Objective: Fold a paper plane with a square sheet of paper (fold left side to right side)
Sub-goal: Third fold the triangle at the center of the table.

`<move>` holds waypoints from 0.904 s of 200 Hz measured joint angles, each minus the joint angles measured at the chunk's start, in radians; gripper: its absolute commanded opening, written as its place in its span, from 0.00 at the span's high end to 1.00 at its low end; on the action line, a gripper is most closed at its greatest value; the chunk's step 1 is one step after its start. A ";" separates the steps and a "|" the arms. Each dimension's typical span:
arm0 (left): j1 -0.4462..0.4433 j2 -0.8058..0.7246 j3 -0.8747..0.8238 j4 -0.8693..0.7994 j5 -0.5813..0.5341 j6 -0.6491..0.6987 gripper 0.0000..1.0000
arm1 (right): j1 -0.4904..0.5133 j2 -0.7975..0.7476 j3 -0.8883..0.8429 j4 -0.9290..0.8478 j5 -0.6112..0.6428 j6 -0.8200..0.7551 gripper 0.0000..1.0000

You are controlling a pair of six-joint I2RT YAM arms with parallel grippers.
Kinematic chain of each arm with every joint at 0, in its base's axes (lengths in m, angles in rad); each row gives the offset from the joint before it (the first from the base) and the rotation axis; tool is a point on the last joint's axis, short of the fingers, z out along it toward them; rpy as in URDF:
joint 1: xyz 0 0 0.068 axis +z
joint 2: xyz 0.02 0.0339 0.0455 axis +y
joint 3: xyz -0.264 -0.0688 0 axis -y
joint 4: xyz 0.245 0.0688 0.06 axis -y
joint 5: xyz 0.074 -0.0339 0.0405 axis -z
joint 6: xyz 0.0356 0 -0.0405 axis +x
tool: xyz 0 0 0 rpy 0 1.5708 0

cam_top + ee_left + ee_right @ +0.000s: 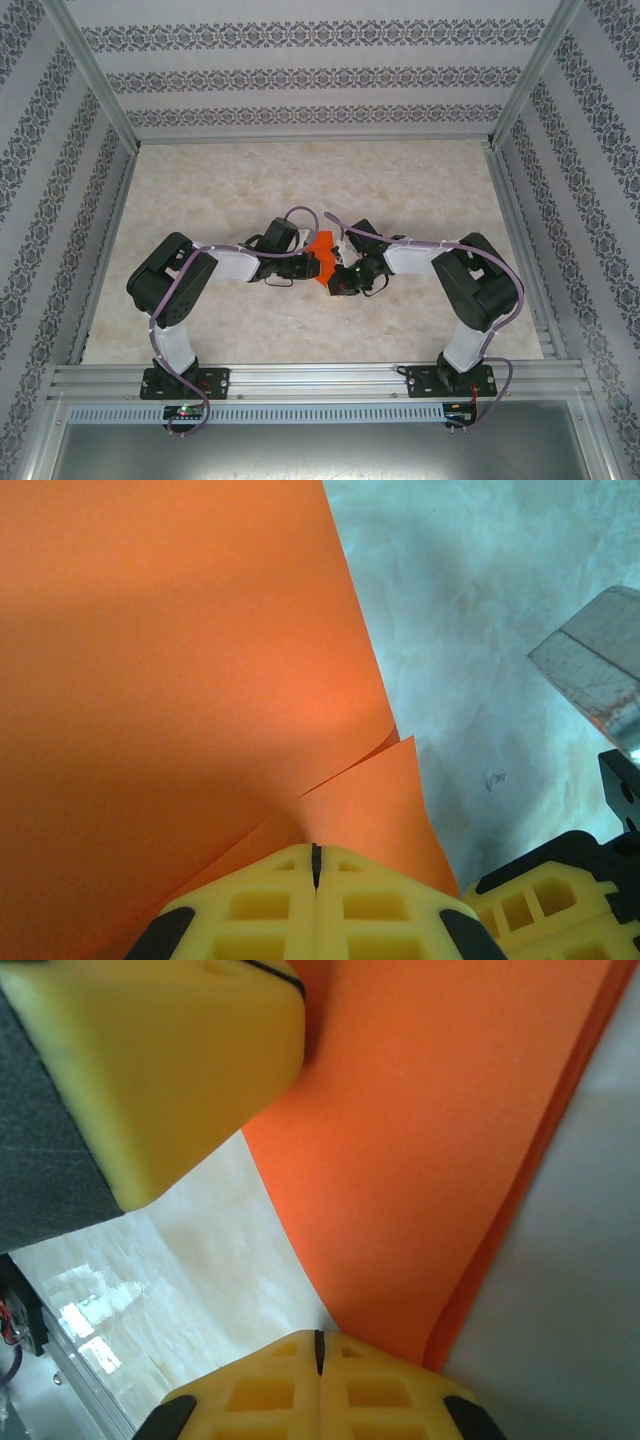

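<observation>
The left jaws and right jaws each clamp the orange paper, its layers parted in left wrist view.

Up high sits one camera, and one rides on each wrist.
The high one sits above and behind the left arm and right arm and looks down on the whole table from far off, so the orange paper is small in the middle. Each wrist camera looks out past its own tips, the left gripper and the right gripper, very close to the paper. All three see that paper and the table top.
</observation>
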 measured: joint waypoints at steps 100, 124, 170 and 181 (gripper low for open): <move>-0.002 0.001 0.009 -0.013 -0.014 0.011 0.94 | -0.093 -0.088 -0.159 0.097 -0.078 0.029 1.00; -0.002 0.002 0.011 -0.013 -0.014 0.011 0.94 | -0.111 -0.122 -0.175 0.053 -0.068 0.019 1.00; -0.002 -0.001 0.018 -0.018 -0.007 0.010 0.78 | -0.112 -0.270 -0.171 -0.051 -0.004 0.000 0.85; -0.002 -0.006 0.021 -0.026 -0.006 0.004 0.71 | -0.112 -0.303 -0.160 -0.053 0.014 -0.013 0.78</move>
